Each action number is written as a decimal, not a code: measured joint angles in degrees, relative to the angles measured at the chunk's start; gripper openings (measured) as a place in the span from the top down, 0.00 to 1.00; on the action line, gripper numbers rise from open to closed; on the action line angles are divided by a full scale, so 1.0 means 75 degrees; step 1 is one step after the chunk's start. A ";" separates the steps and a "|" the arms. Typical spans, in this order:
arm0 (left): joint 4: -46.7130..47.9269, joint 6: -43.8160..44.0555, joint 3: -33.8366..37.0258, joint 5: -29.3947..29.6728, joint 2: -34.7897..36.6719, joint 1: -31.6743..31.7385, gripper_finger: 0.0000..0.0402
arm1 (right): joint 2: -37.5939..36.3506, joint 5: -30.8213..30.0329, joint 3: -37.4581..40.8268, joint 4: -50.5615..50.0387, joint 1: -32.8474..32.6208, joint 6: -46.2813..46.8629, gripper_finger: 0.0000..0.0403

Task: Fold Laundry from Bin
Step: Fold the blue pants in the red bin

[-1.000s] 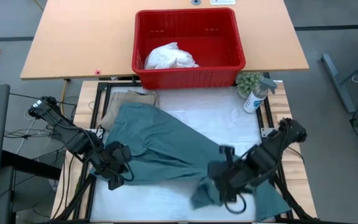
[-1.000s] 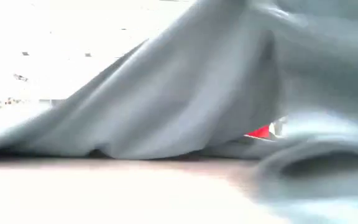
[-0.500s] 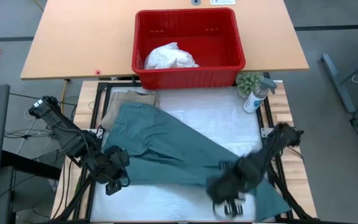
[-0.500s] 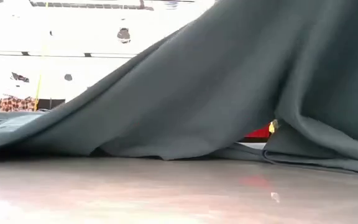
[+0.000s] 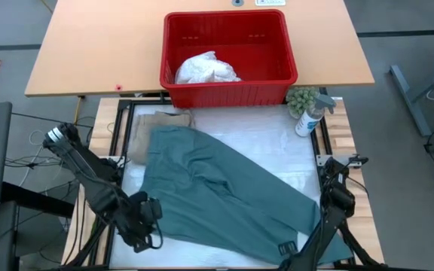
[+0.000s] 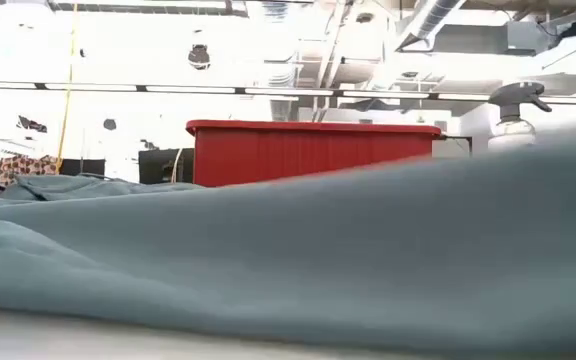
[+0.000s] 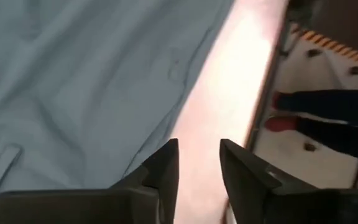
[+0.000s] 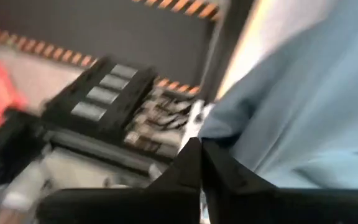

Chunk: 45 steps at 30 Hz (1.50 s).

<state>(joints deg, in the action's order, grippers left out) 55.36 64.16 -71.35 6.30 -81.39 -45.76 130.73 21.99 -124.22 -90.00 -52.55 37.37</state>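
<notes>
The teal garment (image 5: pixel 224 196), draped up between the arms a second ago, now is spread out mid-table, its right part still held up; spreading looks nearly done, folding next. Left gripper (image 7: pixel 197 163) at 8 o'clock has parted, empty; right gripper (image 8: pixel 201 163) at 5 o'clock is pinched together, holding the teal garment's edge. Count: 3 garments — teal, 1 beige garment (image 5: pixel 143 128) at 11, 1 white garment (image 5: pixel 206 69) inside 1 red bin (image 5: pixel 228 89) at 12.
</notes>
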 joint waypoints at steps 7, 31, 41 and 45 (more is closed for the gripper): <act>-0.0083 -0.1376 0.0000 -0.0273 -0.1284 -0.0265 0.71 | -0.0420 -0.1578 -0.0006 -0.0012 0.0140 0.1170 0.80; 0.0919 -0.1403 0.0383 0.0294 -0.1754 -0.1454 0.37 | -0.0693 -0.3300 -0.0012 0.0295 -0.0033 0.2640 0.39; 0.0564 -0.1234 0.1304 0.0232 -0.1757 -0.2064 0.37 | -0.0690 -0.3338 -0.0009 0.0287 0.0026 0.2637 0.39; 0.0509 -0.0897 0.1847 0.0131 -0.1759 -0.2128 0.37 | -0.0687 -0.3354 -0.0009 0.0294 0.0061 0.2643 0.39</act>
<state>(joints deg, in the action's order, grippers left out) 59.18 57.44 -57.50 7.29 -94.58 -61.72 125.58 -3.17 -124.29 -87.80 -52.10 57.19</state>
